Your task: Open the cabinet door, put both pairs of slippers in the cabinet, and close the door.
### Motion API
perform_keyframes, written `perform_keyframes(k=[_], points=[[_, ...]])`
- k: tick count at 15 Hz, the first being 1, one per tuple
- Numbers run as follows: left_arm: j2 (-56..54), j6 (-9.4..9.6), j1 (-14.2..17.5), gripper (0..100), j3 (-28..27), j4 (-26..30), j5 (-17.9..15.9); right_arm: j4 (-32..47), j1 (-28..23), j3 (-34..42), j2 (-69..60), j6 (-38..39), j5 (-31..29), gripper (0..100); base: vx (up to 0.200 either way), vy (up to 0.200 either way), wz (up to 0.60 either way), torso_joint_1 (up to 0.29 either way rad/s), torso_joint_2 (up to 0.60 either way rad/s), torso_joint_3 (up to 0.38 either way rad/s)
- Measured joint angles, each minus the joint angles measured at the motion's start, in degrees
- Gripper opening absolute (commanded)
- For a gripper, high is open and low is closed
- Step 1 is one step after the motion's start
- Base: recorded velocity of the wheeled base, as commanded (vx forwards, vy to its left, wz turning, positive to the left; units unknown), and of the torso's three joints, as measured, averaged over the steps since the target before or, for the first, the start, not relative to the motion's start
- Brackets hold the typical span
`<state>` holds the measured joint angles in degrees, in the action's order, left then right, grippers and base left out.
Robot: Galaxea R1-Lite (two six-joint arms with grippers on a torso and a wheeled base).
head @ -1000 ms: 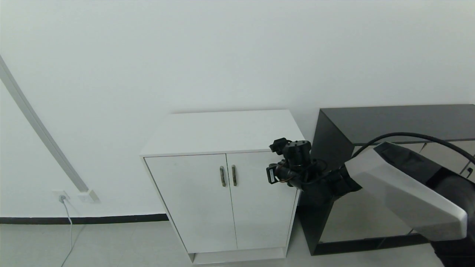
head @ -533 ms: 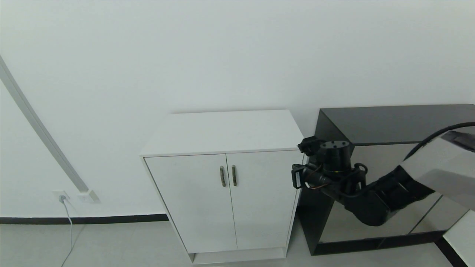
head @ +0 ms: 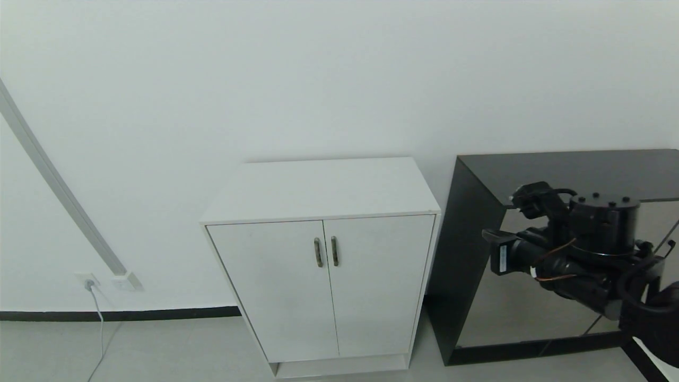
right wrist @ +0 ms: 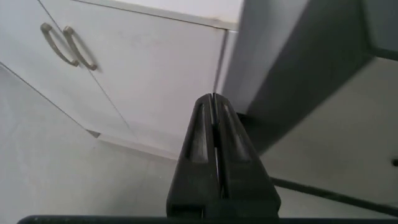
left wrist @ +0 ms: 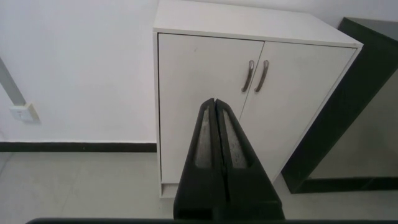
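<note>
From the head view we see the white cabinet (head: 318,191) standing against the wall (head: 339,74). Its left door (head: 273,286) and right door (head: 377,281) are both shut, and the two handles (head: 326,251) sit side by side at the middle seam. A black sideboard (head: 557,170) stands just beside it on the right. A socket (head: 87,279) with a cable (head: 99,323) sits low on the wall to the left. The right arm (head: 578,249) hangs in front of the sideboard, well apart from the cabinet. Its wrist carries a small pale label (head: 503,258) whose print is too small for us to read.

The left wrist view gives us the left gripper (left wrist: 215,102). Its fingers are pressed flat together with nothing between them, and it is held off the cabinet (left wrist: 199,81), touching nothing. The handles (left wrist: 256,76) and the closed seam between the doors show plainly here.

The right wrist view gives us the right gripper (right wrist: 213,98), likewise clenched tight and empty. It points at the narrow gap where the cabinet (right wrist: 155,68) meets the sideboard (right wrist: 298,68), above the floor (right wrist: 56,168). The handles (right wrist: 65,46) lie off to one side.
</note>
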<state>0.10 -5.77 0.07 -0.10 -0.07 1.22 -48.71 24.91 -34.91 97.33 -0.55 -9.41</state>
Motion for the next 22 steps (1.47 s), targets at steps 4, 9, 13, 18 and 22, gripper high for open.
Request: perform_keyframes(k=[4,9,13,18,22], points=[[0.0,-0.09,0.0,0,0.0,0.0,0.1,0.2,-5.0,7.8,-9.6,-2.0,-0.1,0,0.000,0.000,0.00,0.000,0.00,0.000],[0.0,-0.11,0.0,0,0.0,0.0,0.1,0.3,-9.3,17.7,-20.1,-2.3,0.1,0,0.000,0.000,0.00,0.000,0.00,0.000],[0.0,-0.11,0.0,0,0.0,0.0,0.1,0.4,-9.8,25.2,-27.4,-2.3,0.4,0,0.000,0.000,0.00,0.000,0.00,0.000],[0.0,-0.11,0.0,0,0.0,0.0,0.0,0.7,-9.9,33.5,-34.6,-2.1,0.9,0,0.000,0.000,0.00,0.000,0.00,0.000],[0.0,-0.06,0.0,0,0.0,0.0,0.0,9.8,-9.9,34.8,-41.4,-2.2,1.6,0,0.000,0.000,0.00,0.000,0.00,0.000]])
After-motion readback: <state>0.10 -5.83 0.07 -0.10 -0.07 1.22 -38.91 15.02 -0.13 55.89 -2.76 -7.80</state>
